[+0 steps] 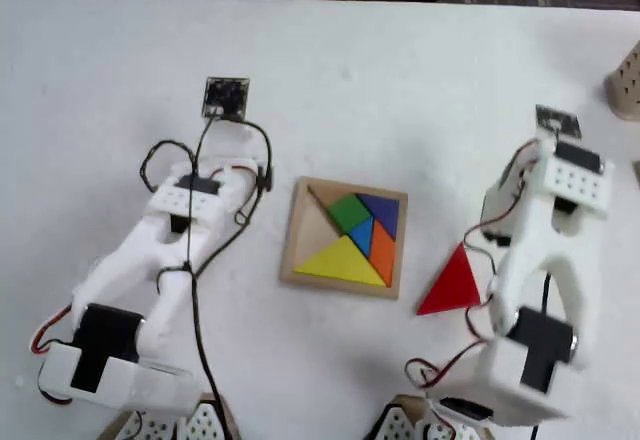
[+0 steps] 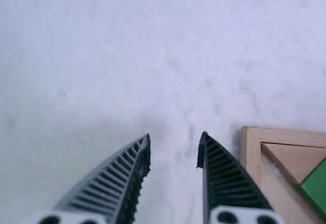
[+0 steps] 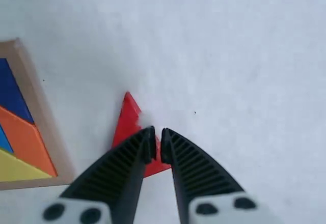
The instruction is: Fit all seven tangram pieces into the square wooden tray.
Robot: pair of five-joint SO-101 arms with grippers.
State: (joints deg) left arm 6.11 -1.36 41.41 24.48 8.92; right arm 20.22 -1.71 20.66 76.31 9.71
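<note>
The red triangle (image 3: 127, 124) looks light, rigid, slick; its edges seem the best hold. Right fingers (image 3: 136, 152) sit nearly closed, left fingers (image 2: 130, 165) apart, both empty.

Square wooden tray (image 1: 293, 245) central on the bench (image 1: 400, 80), green piece (image 1: 347, 212), blue piece (image 1: 384, 212), orange piece (image 1: 382, 248), yellow piece (image 1: 340, 258) inside; red triangle (image 1: 452, 282) flat outside, just right, beside right arm (image 1: 545, 260).

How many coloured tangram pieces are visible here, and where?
6. Five lie in the wooden tray: green, dark blue, light blue, orange, yellow. The red triangle lies on the table beside it. An unpainted piece may sit in the tray too.
</note>
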